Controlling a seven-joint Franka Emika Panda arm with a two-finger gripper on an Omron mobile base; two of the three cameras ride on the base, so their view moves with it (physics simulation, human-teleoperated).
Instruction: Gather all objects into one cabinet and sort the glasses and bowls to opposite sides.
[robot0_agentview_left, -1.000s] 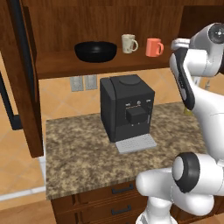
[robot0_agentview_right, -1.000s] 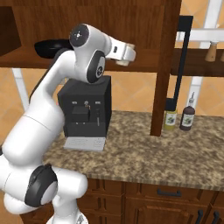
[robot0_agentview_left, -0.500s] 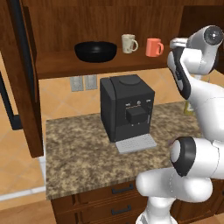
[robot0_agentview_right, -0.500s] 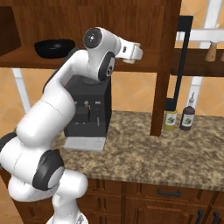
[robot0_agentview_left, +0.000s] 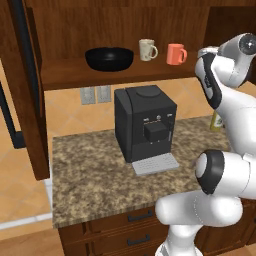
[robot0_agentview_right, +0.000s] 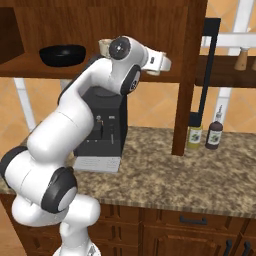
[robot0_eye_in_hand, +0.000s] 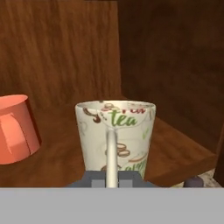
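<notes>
- Notably, in the left base view the claw itself is hidden behind the arm's upper joints at the right edge, so its grip cannot be read from this side.
- On the cabinet (robot0_agentview_left: 120, 30) shelf stand the black bowl (robot0_agentview_left: 109, 58) at the left, a cream mug (robot0_agentview_left: 147, 49) near the middle and an orange mug (robot0_agentview_left: 175, 54) just to its right, the two mugs close but apart.
- Below them a black coffee machine (robot0_agentview_left: 145, 127) sits on the tabletop (robot0_agentview_left: 90, 175); a bottle beside the arm is mostly covered and hard to make out.
- Next, in the right base view the arm crosses the shelf and hides the orange mug and part of the cream one; the bowl (robot0_agentview_right: 63, 54) shows clear at the shelf's left end.
- The hand reaches toward the cabinet's right side, and a pale mug (robot0_agentview_right: 159, 64) shows at its tip, cut off by the wrist; the fingers are too small to judge here.
- Two sauce bottles (robot0_agentview_right: 205, 134) stand on the tabletop beyond the cabinet's side wall, next to the long black door handle (robot0_agentview_right: 207, 70).
- Lastly, in the hand view the claw (robot0_eye_in_hand: 112, 178) is closed on the thin handle of a printed cream mug (robot0_eye_in_hand: 116, 131), whose handle runs straight down between the finger tips; the tips are cut off by the bottom of the frame.
- This mug stands upright right in front of the claw, over the shelf near its front right corner.
- The orange mug (robot0_eye_in_hand: 15, 129) is cropped by the left edge, beside the held mug and not touching it.
</notes>
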